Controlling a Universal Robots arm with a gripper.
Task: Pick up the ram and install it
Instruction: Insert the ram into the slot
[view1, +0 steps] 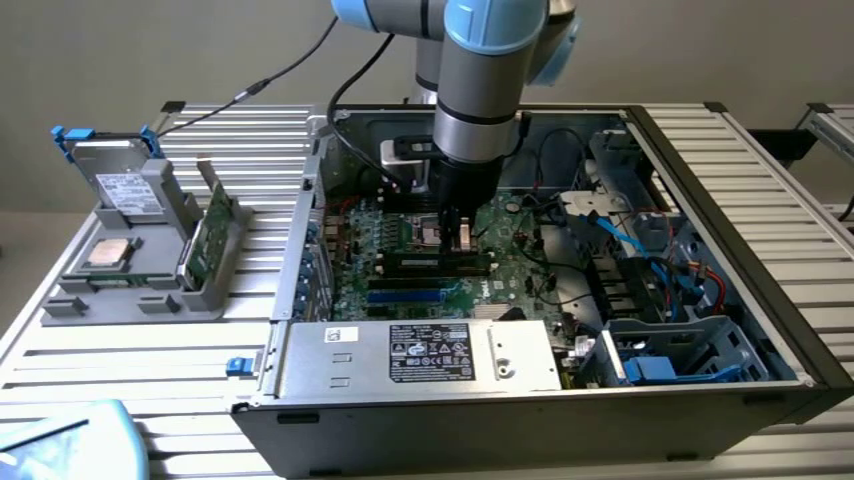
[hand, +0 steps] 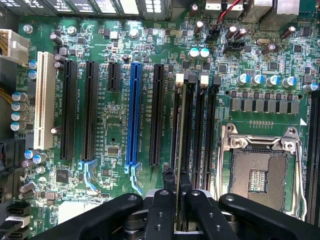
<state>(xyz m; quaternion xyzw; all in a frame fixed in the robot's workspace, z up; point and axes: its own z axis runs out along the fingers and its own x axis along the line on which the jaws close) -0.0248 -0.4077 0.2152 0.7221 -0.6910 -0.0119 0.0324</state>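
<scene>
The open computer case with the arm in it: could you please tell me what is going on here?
A robot arm reaches down into the open computer case. Its gripper is shut on the ram, holding it edge-on along the black memory slots of the motherboard, beside the empty processor socket. Whether the ram is seated in a slot cannot be told.

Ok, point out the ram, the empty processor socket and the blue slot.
the ram (hand: 178, 205): wrist view, its thin near edge.
processor socket (hand: 260, 175): wrist view, middle of its contact field.
blue slot (hand: 134, 115): wrist view, mid-length of its body.
</scene>
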